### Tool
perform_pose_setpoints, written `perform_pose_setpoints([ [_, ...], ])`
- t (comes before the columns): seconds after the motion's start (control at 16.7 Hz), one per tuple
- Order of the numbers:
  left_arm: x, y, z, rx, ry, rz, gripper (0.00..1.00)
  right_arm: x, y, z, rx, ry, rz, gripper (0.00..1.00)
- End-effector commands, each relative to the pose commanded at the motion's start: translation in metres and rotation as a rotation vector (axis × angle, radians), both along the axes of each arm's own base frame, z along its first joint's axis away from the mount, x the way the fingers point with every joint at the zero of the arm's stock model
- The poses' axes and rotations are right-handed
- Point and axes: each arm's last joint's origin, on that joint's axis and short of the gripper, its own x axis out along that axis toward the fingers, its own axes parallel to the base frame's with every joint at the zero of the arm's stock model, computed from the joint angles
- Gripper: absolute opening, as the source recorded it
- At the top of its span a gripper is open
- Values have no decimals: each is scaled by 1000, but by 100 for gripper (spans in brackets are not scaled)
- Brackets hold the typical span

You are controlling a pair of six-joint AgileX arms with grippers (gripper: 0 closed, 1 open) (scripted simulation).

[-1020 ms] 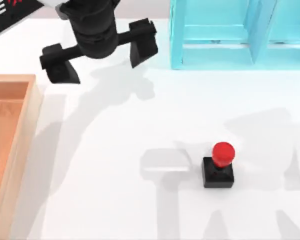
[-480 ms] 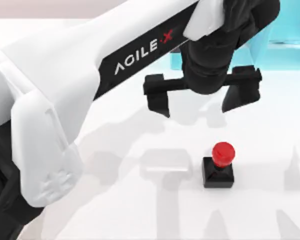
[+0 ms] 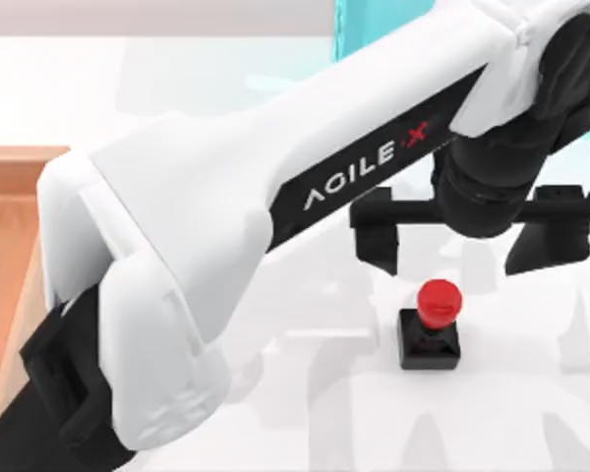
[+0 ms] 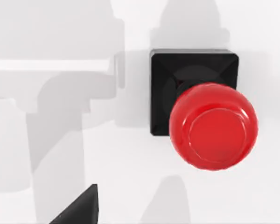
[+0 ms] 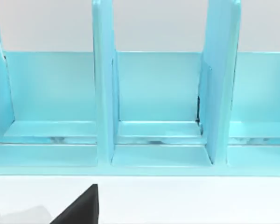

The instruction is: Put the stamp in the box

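The stamp (image 3: 431,326), a black cube with a glossy red knob, stands upright on the white table right of centre. My left gripper (image 3: 457,258) hovers open just above and slightly behind it, one finger on each side, touching nothing. In the left wrist view the stamp (image 4: 210,123) is seen close from above, and one dark fingertip (image 4: 79,211) pokes in at the edge. The wooden box (image 3: 20,157) lies at the table's left edge, partly covered by my left arm. My right arm is parked, facing the blue shelf (image 5: 154,93).
A translucent light-blue shelf (image 3: 374,25) with upright dividers stands at the table's back right. The white left arm (image 3: 236,226) stretches diagonally from the lower left across the table. Bare white table surrounds the stamp.
My left arm swept from the back left toward the right and forward, bringing its open gripper over the stamp. The stamp has not moved.
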Motion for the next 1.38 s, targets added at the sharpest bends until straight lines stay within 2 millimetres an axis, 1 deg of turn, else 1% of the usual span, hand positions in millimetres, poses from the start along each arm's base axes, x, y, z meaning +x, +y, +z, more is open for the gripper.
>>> perform_pose_setpoints([
  [0.3, 2, 1, 0, -2, -2, 3, 100, 0, 0, 0, 0, 0, 0, 100],
  [0.42, 3, 0, -7, -5, -4, 1, 100, 0, 0, 0, 0, 0, 0, 100],
  [0.54, 6, -2, -23, -6, -4, 0, 100, 0, 0, 0, 0, 0, 0, 100],
  [0.78, 10, -3, -72, 4, 2, 0, 100, 0, 0, 0, 0, 0, 0, 100],
  [0.9, 10, -1, -90, 1, 1, 0, 100, 0, 0, 0, 0, 0, 0, 100],
  [1.02, 10, 0, -99, 0, 0, 0, 100, 0, 0, 0, 0, 0, 0, 100],
  [1.26, 10, 0, -100, 0, 0, 0, 100, 0, 0, 0, 0, 0, 0, 100],
  [1.38, 10, 0, -100, 0, 0, 0, 85, 0, 0, 0, 0, 0, 0, 100],
])
